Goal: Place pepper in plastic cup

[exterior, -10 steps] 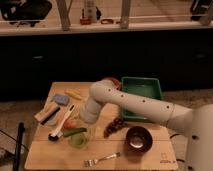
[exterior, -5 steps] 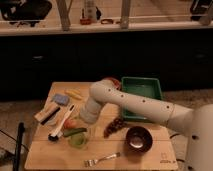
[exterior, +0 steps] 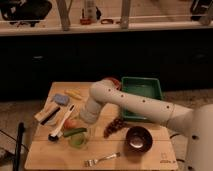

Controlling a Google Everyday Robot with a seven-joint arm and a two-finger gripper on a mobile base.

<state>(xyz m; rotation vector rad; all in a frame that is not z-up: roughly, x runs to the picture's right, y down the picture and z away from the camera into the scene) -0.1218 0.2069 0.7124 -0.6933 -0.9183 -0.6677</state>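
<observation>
A long green pepper (exterior: 75, 132) lies across the near-left part of the wooden table (exterior: 150, 157). It rests on or just over the far rim of the small pale-green plastic cup (exterior: 78, 142). My gripper (exterior: 83, 120) is at the end of the white arm (exterior: 135, 105), low over the table, right behind the pepper and cup. Whether it touches the pepper is hidden by the arm.
A dark brown bowl (exterior: 138, 138) stands at the near right, with a bunch of grapes (exterior: 114, 126) beside it and a fork (exterior: 102, 159) in front. A green tray (exterior: 142, 92) is at the back right. A dish brush (exterior: 62, 125), an orange fruit (exterior: 69, 123), a blue sponge (exterior: 61, 99) and a yellow item (exterior: 74, 93) lie at the left.
</observation>
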